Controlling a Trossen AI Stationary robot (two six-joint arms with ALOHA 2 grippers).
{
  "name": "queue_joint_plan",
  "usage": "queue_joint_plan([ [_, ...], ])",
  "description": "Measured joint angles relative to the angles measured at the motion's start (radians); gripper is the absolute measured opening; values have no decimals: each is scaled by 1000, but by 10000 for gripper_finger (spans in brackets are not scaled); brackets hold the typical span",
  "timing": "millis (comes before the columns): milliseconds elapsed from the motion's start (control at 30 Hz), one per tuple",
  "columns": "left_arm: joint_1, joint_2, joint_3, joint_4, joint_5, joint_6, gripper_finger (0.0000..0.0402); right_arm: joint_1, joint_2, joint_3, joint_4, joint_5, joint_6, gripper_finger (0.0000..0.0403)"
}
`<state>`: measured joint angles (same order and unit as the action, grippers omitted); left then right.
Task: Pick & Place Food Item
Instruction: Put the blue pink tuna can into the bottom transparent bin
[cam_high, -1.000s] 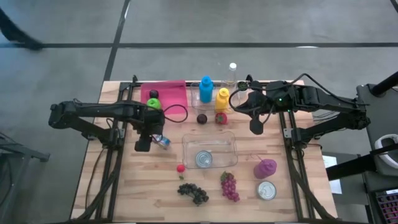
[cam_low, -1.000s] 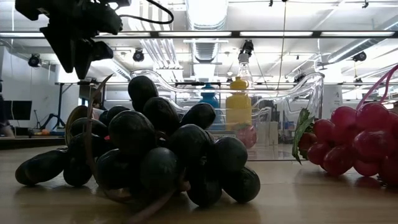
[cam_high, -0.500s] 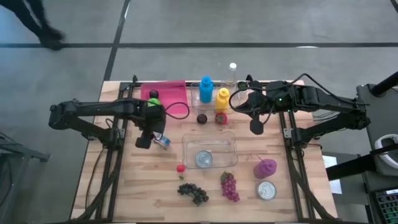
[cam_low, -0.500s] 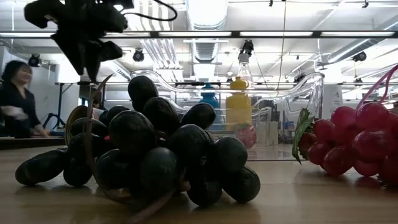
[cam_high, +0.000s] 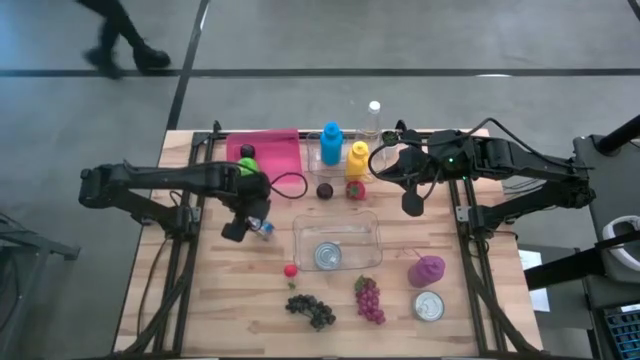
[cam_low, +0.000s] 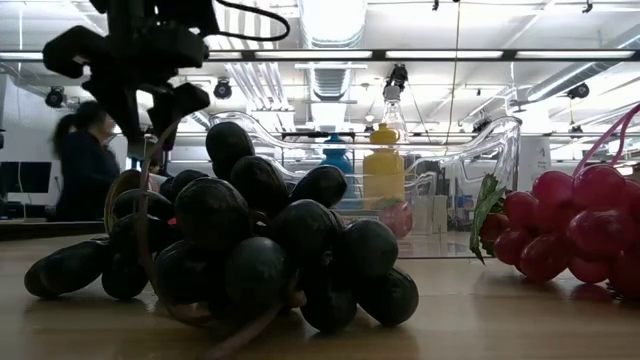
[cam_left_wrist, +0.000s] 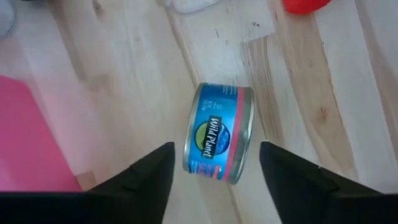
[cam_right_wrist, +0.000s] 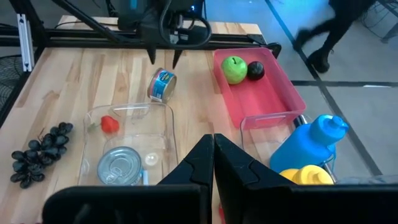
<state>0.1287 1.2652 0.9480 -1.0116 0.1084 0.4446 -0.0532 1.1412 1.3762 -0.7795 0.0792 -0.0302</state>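
A blue tuna can (cam_left_wrist: 217, 142) lies on its side on the wooden table, left of the clear container (cam_high: 337, 222); it also shows as the can (cam_high: 263, 226) and the can (cam_right_wrist: 163, 85). My left gripper (cam_left_wrist: 214, 186) is open and hovers a little way above the can, touching nothing. It also shows as the left gripper (cam_high: 236, 230) and the left gripper (cam_low: 155, 125). My right gripper (cam_high: 411, 206) is shut and empty, waiting in the air near the table's far right, beside the bottles.
The clear container holds a silver can (cam_high: 327, 255). A pink tray (cam_high: 280, 152) with a green apple and a dark fruit sits at the far edge. Bottles (cam_high: 357, 160), a strawberry (cam_high: 290, 269), black grapes (cam_high: 311, 310), red grapes (cam_high: 369, 300), a purple item (cam_high: 426, 270) and a can (cam_high: 429, 306) lie around.
My left gripper has turned about its wrist and come down a little over the blue can; its fingers are still above the can. The can has stayed where it was. A person has walked past behind the table.
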Motion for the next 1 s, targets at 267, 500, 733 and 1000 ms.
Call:
queue_joint_plan([
  [267, 2, 2, -55, 47, 27, 6, 309, 0, 0, 0, 0, 0, 0, 8],
  [500, 19, 3, -120, 136, 27, 13, 330, 0, 0, 0, 0, 0, 0, 8],
  [733, 37, 3, -182, 206, 43, -17, 330, 0, 0, 0, 0, 0, 1, 8],
  [1000, 37, 3, -230, 248, 42, -83, 316, 0, 0, 0, 0, 0, 0, 8],
])
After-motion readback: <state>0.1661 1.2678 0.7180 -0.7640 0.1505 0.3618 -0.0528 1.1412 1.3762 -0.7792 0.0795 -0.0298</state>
